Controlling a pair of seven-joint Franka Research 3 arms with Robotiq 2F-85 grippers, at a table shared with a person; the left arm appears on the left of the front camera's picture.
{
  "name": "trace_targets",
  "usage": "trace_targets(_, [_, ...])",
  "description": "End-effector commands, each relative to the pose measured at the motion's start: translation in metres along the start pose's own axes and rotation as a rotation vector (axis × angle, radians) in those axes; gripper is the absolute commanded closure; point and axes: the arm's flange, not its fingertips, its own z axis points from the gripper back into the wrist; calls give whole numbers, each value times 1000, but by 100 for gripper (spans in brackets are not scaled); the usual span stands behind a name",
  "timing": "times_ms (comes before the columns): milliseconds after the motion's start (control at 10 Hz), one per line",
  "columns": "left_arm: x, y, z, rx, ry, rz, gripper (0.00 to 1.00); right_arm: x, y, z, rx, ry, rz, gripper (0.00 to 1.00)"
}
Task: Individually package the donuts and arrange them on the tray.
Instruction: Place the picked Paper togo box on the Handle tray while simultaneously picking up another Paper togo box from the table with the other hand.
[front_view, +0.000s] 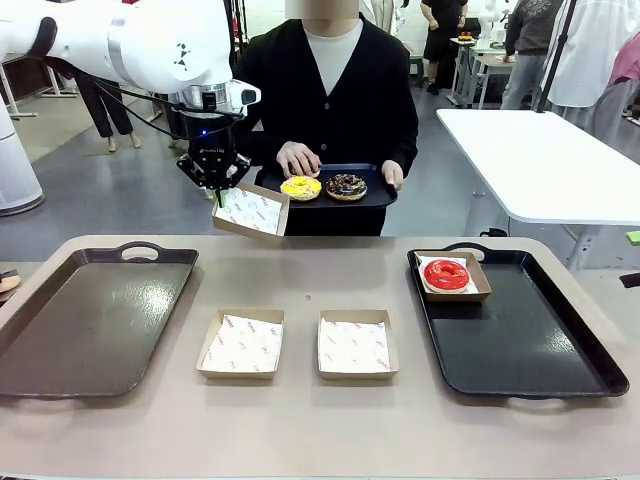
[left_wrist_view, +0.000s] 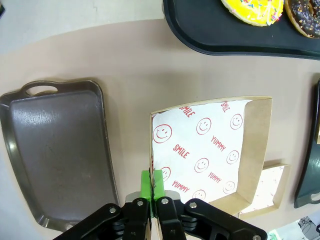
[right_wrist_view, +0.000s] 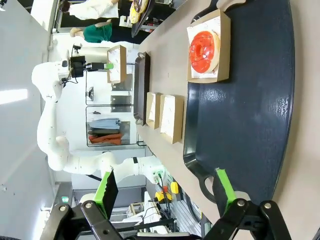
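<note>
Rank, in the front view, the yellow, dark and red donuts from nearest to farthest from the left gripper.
1. Yellow donut, person's tray, left side.
2. Dark donut, same tray, right side.
3. Red donut, boxed, right-hand tray.

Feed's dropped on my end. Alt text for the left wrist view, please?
The left pincer pinches the rim of a paper-lined box, holding it above the table. At the top, a black tray carries a yellow donut and a dark donut. A brown tray lies at picture left.
</note>
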Motion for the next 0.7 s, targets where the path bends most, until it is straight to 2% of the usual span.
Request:
trace_targets(0, [-4, 2, 2, -1, -9, -6, 99, -2, -2, 0, -4, -2, -12, 0])
trace_targets(600, [-4, 2, 2, -1, -9, -6, 99, -2, -2, 0, -4, -2, -12, 0])
